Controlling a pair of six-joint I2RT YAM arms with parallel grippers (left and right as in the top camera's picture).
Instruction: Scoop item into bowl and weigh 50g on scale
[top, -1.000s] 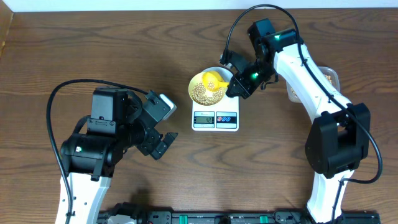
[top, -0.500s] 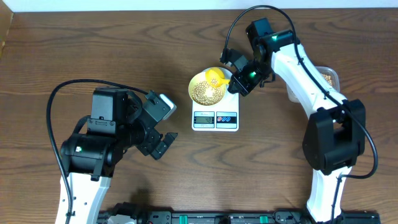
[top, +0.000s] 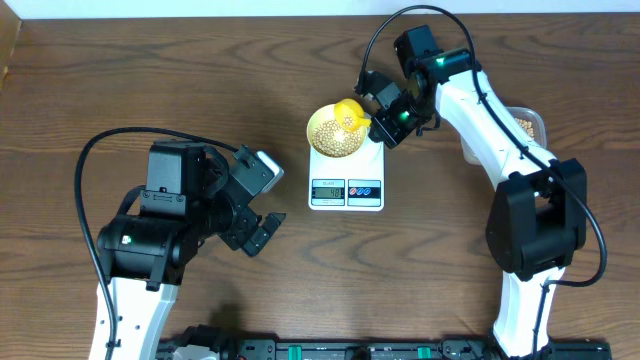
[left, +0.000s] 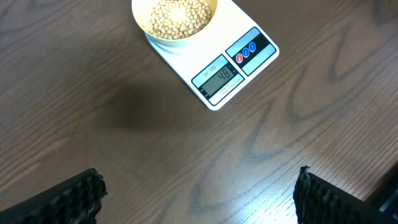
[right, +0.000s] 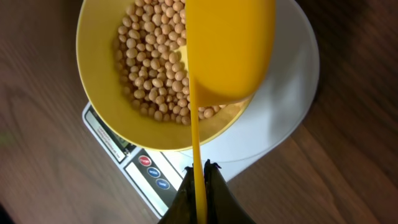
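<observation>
The pale yellow bowl (top: 322, 140) (right: 99, 68) stands on the white scale (top: 346, 190) (left: 231, 70) (right: 283, 118), partly filled with beige beans (top: 330, 147) (left: 178, 16) (right: 148, 68). My right gripper (top: 374, 124) (right: 200, 186) is shut on the thin handle of a yellow measuring spoon (top: 348, 113) (right: 230, 50), whose scoop hangs over the bowl's right side. The spoon's inside is hidden. My left gripper (top: 262, 226) (left: 199, 205) hangs open over bare wood to the left of the scale, holding nothing. The scale's LCD (left: 221, 76) shows digits.
A clear tub (top: 527, 124) holding more beans sits at the right, mostly hidden behind the right arm. The table's far edge runs along the top of the overhead view. A black rail lies along the front edge.
My right gripper has drawn the spoon down and toward the far rim of the bowl. The left arm has not moved.
</observation>
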